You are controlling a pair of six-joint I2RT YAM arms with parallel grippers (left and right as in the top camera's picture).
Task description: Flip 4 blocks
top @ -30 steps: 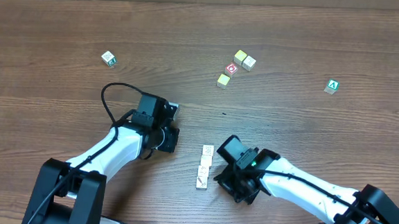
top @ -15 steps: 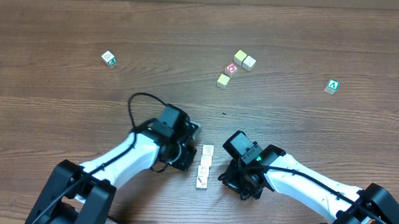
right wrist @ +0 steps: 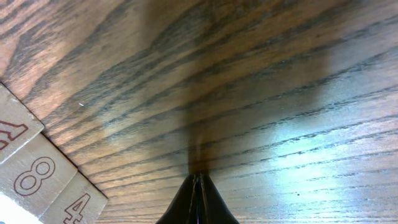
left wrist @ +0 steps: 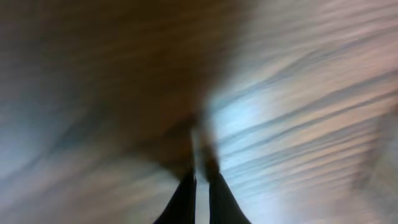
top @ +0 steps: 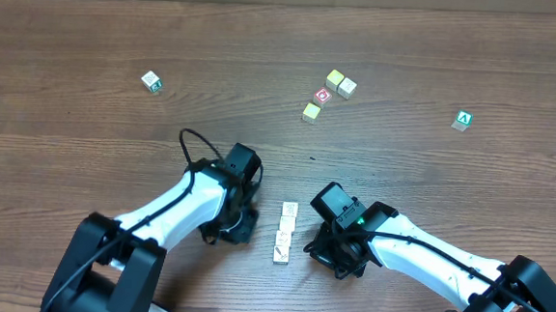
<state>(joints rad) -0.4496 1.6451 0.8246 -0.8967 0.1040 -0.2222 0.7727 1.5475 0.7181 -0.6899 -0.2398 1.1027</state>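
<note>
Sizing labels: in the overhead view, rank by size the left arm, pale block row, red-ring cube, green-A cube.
1. left arm
2. pale block row
3. red-ring cube and green-A cube look alike.

Wood table [top: 92,29] holds blocks [top: 285,232] in a column between left gripper [left wrist: 200,182] and right gripper [right wrist: 198,182], loose cubes [top: 328,93] well beyond both.

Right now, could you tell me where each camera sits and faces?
Overhead: above the table, looking down; left arm and right arm flank a row of blocks.
Left wrist: on the left arm, facing blurred wood; shut left pincer shows.
Right wrist: on the right arm, facing wood; shut right pincer shows.
Shared: overhead and right wrist see that row.
</note>
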